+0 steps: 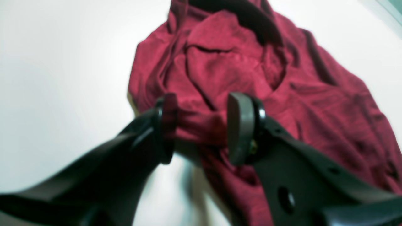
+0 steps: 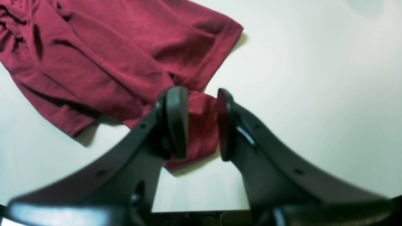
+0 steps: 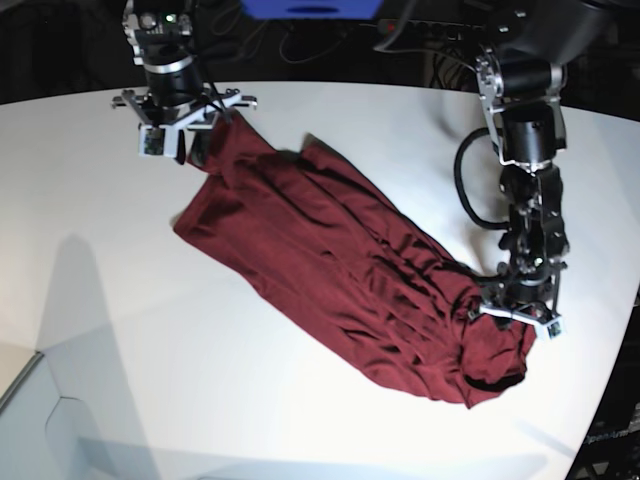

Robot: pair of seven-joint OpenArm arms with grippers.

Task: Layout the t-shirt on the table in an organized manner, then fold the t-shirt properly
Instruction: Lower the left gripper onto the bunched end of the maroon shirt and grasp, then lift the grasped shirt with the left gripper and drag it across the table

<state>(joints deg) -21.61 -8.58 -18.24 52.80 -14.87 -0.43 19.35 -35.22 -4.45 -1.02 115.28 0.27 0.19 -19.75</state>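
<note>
If each claw, left point(image 1: 201, 128) and right point(image 2: 196, 124), pinches only a small bunch of the t-shirt point(image 3: 340, 270), the cloth may slip free under tension and drop back, wrinkled, onto the counter point(image 3: 90, 250).

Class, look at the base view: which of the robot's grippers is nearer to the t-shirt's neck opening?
Left. The left gripper is over the t-shirt right beside the neck opening; the right gripper is at the opposite end of the shirt, far across the table.
</note>
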